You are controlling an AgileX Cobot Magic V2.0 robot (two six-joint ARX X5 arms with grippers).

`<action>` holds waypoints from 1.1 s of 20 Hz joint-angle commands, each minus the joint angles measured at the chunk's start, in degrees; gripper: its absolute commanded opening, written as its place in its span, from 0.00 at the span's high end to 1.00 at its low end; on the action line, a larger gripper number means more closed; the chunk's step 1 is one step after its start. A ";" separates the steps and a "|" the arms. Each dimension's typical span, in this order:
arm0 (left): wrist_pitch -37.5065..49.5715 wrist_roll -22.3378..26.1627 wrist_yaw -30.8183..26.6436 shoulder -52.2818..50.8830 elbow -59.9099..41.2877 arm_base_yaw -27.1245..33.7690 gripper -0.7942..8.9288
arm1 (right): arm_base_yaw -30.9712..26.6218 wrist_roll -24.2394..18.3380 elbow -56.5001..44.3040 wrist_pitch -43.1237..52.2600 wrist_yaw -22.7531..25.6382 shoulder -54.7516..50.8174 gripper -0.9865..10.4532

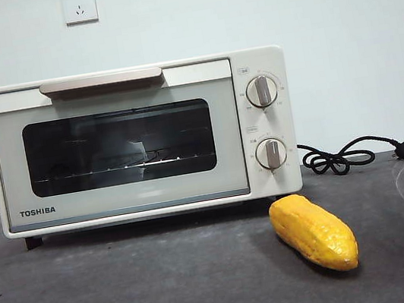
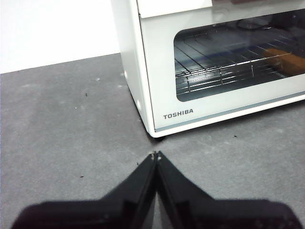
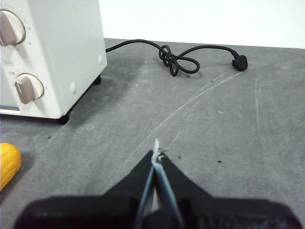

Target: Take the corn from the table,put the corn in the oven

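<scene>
A cream-white boxy TOSHIBA toaster oven (image 1: 142,140) stands on the dark grey matte table (image 1: 132,293) with its dark glass door closed, the bar handle (image 1: 101,81) running along the top and two round knobs (image 1: 262,91) stacked on the panel at its right side. The yellow-orange bumpy corn cob (image 1: 313,232) lies flat on the table just in front of the oven's knob end, angled, not touching the oven. A black power cord (image 1: 341,156) lies looped on the table beside the oven, its plug at the far end.

The left claw (image 2: 155,155) hangs low over bare table near the oven's TOSHIBA corner, jaws pressed together and holding nothing. The right claw (image 3: 156,155) hovers over the table between the cord and the corn, jaws likewise pressed together and empty.
</scene>
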 commanded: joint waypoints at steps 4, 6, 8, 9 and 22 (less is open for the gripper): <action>0.52 0.44 0.37 0.02 -0.22 0.11 0.92 | 0.04 0.66 -0.57 0.37 -0.28 0.00 0.91; 0.55 0.37 0.48 0.02 -0.22 0.11 0.92 | 0.04 0.66 -0.57 0.37 -0.22 0.00 0.91; 0.55 -0.74 0.48 0.02 -0.22 0.11 0.92 | 0.04 1.62 -0.57 0.39 -0.24 0.00 0.91; 0.55 -2.58 0.48 0.02 -0.22 0.11 0.92 | 0.04 3.23 -0.57 0.39 -0.24 0.00 0.91; 0.74 -24.00 0.70 0.02 -0.20 0.11 0.92 | 0.04 30.88 -0.57 0.37 -0.48 0.00 0.91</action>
